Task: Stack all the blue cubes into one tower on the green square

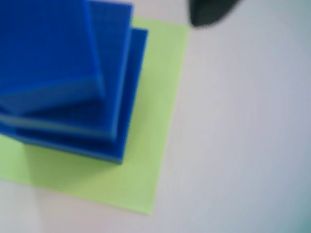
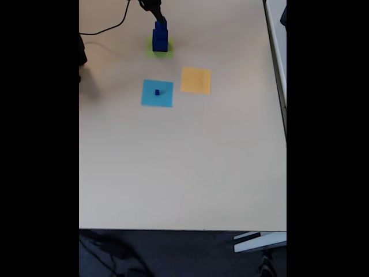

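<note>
- Cubes (image 1: 63, 87) filled the left of the wrist view: three dark-blue tiers, stepped from broad below to narrower above, stood as a tower on the green square (image 1: 150, 126), whose bare lime margin showed to the right of the stack and in front of it.
- To the right of that, at the top edge of the same view, a dark blurred shape sat over the pale table (image 1: 243, 145); it was probably part of the gripper, though the blur left that unsure.
- In the fixed view the tower (image 2: 159, 37) stood on the green square (image 2: 168, 51) near the far edge of the table (image 2: 184, 173), with the gripper (image 2: 158, 17) directly above its top.
- Whether the jaws were parted or clamped on the top cube could not be told from either view.
- Nearer the camera, the tiny cube (image 2: 157, 92) rested on the light-blue square (image 2: 157, 93), well apart from the tower; the orange-yellow square (image 2: 196, 81) lay just to its right.
- My reading: the third cube was being placed or had just been let go, with one cube left.
- The next move would call for a straight lift clear of the stack, then a careful, narrow pinch on the tiny cube.
</note>
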Tool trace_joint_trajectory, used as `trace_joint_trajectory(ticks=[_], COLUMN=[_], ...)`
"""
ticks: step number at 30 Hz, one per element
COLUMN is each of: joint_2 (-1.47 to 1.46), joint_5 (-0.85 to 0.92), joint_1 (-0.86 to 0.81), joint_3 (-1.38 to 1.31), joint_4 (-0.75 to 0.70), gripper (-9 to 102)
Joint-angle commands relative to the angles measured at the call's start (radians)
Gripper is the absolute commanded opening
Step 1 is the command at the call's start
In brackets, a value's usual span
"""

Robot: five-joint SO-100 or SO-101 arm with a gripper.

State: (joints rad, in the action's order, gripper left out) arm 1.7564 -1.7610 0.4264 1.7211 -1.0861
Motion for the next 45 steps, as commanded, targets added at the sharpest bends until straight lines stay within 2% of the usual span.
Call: trace_joint_trajectory(ticks=[1, 45], joint_2=[0.06, -0.026], joint_5=[0.023, 0.097], joint_1=[-0.014, -0.064], joint_3=[-0.006, -0.129], joint_4=[-0.008, -0.083], gripper=[24, 18])
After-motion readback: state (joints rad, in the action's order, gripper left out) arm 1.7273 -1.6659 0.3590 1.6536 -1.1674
